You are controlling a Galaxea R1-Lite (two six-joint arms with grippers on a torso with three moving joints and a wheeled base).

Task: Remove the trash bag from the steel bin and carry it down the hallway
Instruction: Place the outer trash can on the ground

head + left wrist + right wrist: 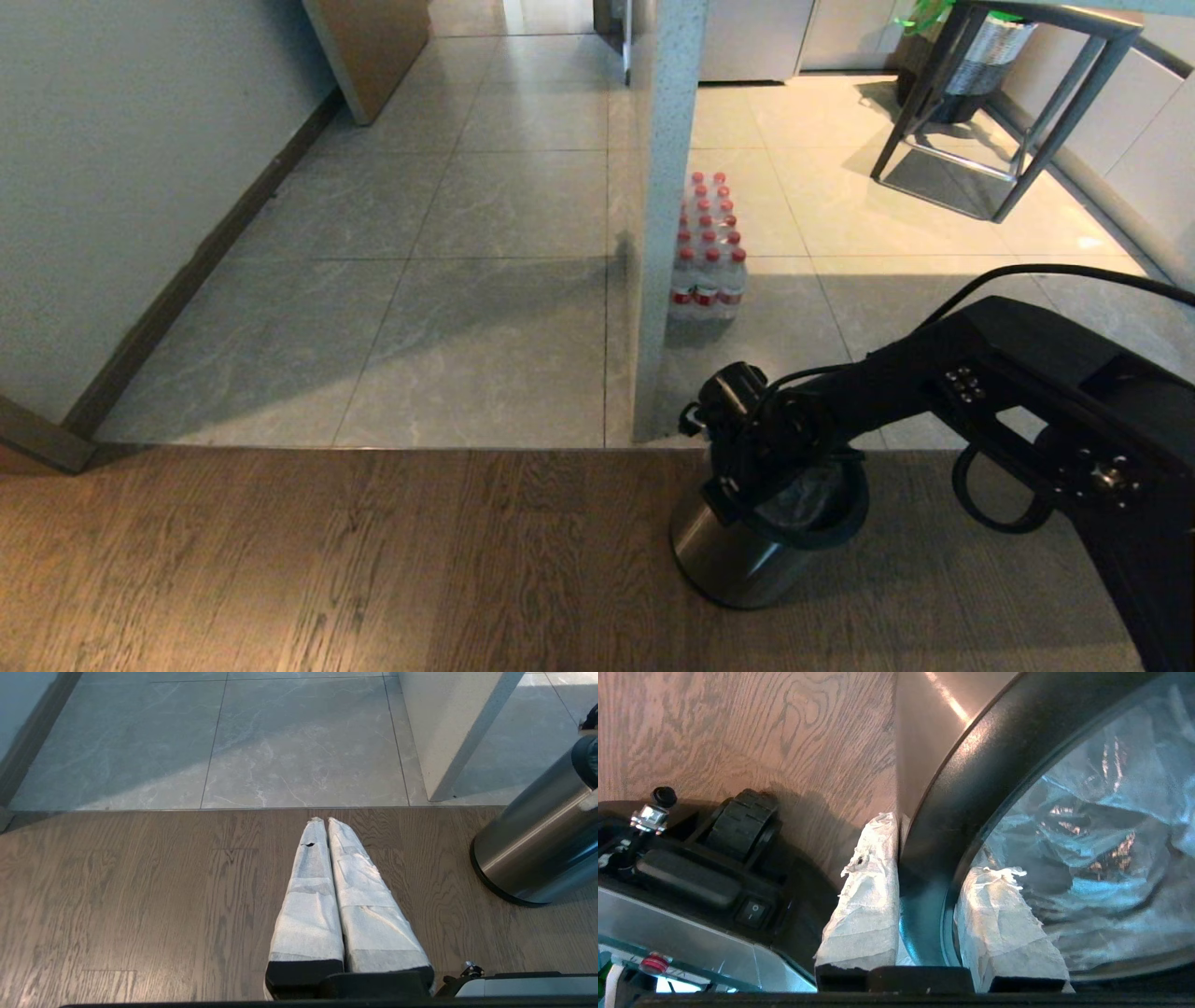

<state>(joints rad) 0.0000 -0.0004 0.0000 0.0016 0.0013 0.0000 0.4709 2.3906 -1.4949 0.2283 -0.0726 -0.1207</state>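
We have our right gripper down at the left edge of the steel bin, which stands on the wood floor beside the pillar, with one taped finger outside the black rim ring and the other inside, pinched on that rim. The trash bag lies just beyond the inner finger, crumpled down inside the bin, so our pull must go straight up and out. Our left gripper hangs aside over the floor, fingers pressed together.
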